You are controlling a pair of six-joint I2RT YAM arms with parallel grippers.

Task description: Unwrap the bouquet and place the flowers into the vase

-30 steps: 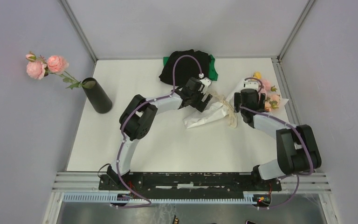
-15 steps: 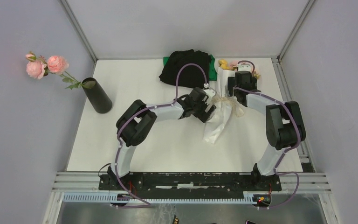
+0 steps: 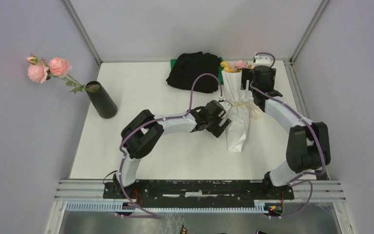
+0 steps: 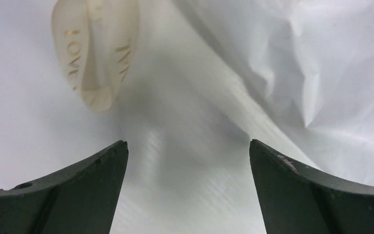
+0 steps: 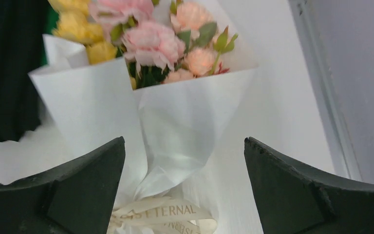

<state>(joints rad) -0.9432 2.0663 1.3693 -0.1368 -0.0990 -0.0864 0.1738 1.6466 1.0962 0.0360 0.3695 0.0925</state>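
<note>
The bouquet (image 3: 237, 119) lies at the table's back right, a white paper cone with its narrow end toward me. A cream ribbon (image 3: 242, 104) is tied round its middle. The flowers (image 3: 233, 65), pink, peach and yellow, stick out of the far end. My left gripper (image 3: 223, 125) is open at the cone's left side, just below the ribbon loop (image 4: 95, 53), with paper and ribbon ahead of it. My right gripper (image 3: 248, 84) is open above the cone's upper part, the ribbon (image 5: 163, 214) low between its fingers. The black vase (image 3: 102, 101) stands far left.
A stem of pink roses (image 3: 46, 68) leans out of the vase over the left wall. A black-and-green cloth heap (image 3: 195, 70) lies at the back centre, right beside the flower heads, and shows as a dark mass (image 5: 9, 63) in the right wrist view. A metal frame rail (image 3: 292, 78) borders the right edge.
The bouquet has swung from lying slantwise to pointing straight back, flowers now beside the cloth. My right gripper went back with it. My left gripper moved nearer me, toward the cone's lower half.
</note>
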